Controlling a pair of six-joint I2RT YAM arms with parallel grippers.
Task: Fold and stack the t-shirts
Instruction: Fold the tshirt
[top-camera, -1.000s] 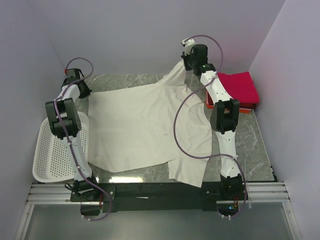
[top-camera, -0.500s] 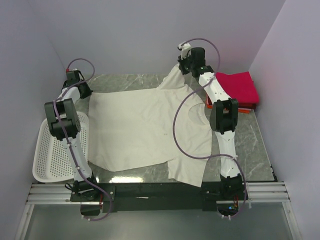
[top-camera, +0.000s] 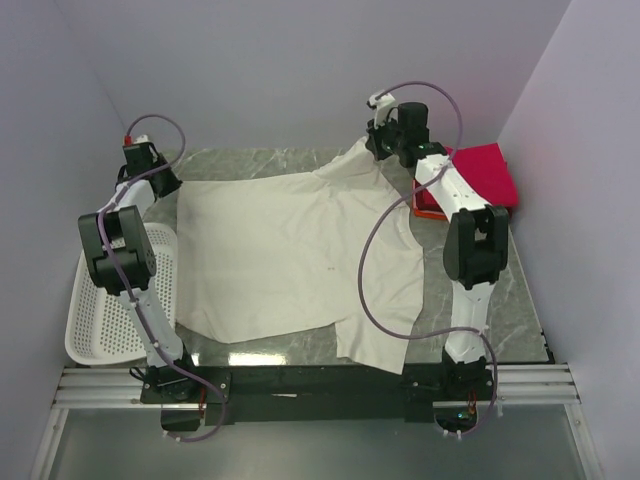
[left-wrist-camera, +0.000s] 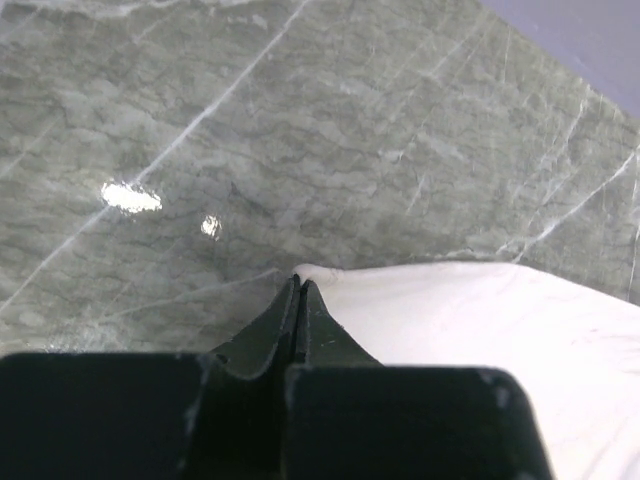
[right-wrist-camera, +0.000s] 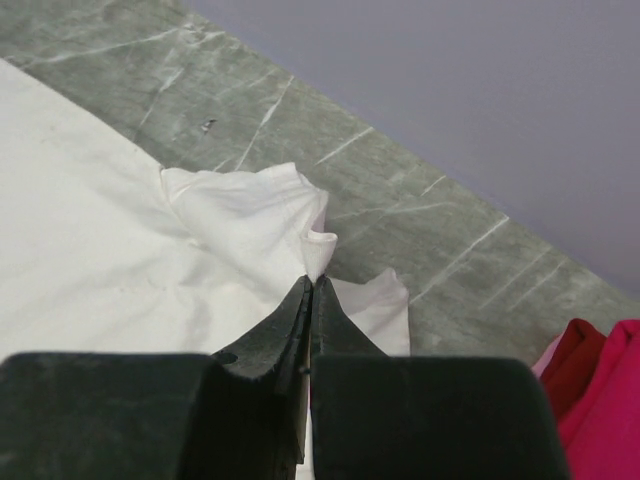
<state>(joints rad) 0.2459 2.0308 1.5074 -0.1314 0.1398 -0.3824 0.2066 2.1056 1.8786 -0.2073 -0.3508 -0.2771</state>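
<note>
While left end effector (left-wrist-camera: 298, 287) and right end effector (right-wrist-camera: 308, 288) pinched shut on the large cream-white cloth t-shirt (top-camera: 290, 250) at its far edge, spreading was the step in hand; next likely needed: lowering it flat onto grey marble tabletop (left-wrist-camera: 300, 120).

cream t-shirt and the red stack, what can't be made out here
Top view: the right arm covers part of the folded red shirts; their count is unclear.
Right wrist view: the frame's edge cuts those shirts off.
Left wrist view: the left gripper hides how much of the cream t-shirt it pinches.

A lab cell: plain lilac walls (top-camera: 300, 60) enclose a marble table (top-camera: 518, 290).
</note>
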